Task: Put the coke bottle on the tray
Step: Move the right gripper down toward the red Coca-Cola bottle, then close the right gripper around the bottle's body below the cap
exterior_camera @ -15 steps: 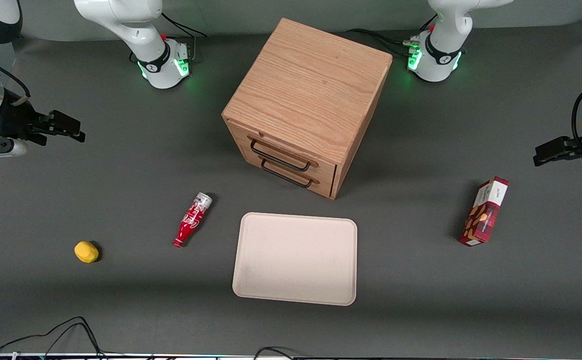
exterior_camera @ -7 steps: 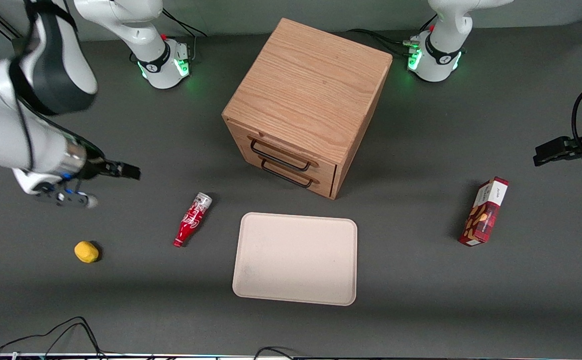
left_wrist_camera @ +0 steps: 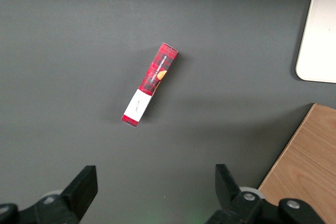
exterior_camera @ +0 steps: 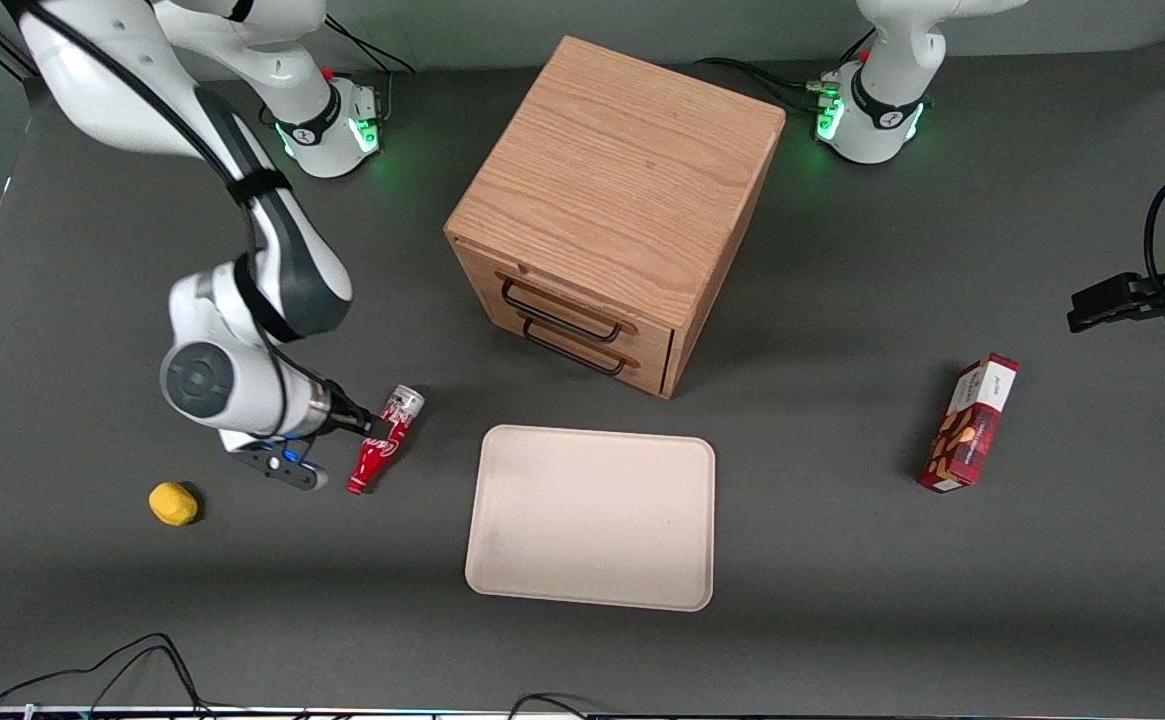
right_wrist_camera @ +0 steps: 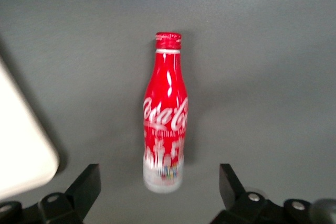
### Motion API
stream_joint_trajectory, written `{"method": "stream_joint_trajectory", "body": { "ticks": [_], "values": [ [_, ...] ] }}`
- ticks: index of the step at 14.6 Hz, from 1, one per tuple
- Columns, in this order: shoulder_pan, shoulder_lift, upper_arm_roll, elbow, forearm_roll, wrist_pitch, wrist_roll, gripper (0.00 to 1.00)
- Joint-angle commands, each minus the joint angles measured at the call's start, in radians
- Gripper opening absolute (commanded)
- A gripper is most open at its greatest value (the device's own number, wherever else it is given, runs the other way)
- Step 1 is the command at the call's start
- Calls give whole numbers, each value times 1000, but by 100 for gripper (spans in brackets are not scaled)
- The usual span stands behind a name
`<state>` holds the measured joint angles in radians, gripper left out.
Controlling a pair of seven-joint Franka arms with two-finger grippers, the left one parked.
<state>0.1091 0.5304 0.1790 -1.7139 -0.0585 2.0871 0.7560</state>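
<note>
Coke bottle (exterior_camera: 385, 441) is lying flat on the grey table (exterior_camera: 842, 600), just beside the cream tray (exterior_camera: 592, 515) toward the working arm's end – not touching it. Gripper (exterior_camera: 370, 424) hangs right over the bottle with its fingers (right_wrist_camera: 86, 184) spread wide apart – nothing in them, bottle's silvery base between them in the wrist view

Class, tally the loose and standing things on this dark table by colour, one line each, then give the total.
Red: 2, the slim red coke bottle lying beside the open gripper, and the red rectangular snack box.
Yellow: 1, the small yellow round object.
Cream: 1, the flat cream tray.
Wood-brown: 1, the wooden drawer cabinet.
Total: 5
</note>
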Motion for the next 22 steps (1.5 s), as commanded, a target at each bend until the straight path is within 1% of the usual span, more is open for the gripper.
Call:
{"method": "stream_joint_trajectory", "body": {
  "ticks": [1,3,6,9,14,22],
  "values": [
    [6,57,-1,4,-41,69,94,100],
    [7,78,-1,-18,-43,111,120,100],
    [7,102,-1,-30,-93,142,166,100],
    [9,114,-1,-59,-99,189,174,100],
    [9,134,-1,-62,-129,214,198,100],
    [11,143,-1,-62,-129,215,201,100]
  ]
}}
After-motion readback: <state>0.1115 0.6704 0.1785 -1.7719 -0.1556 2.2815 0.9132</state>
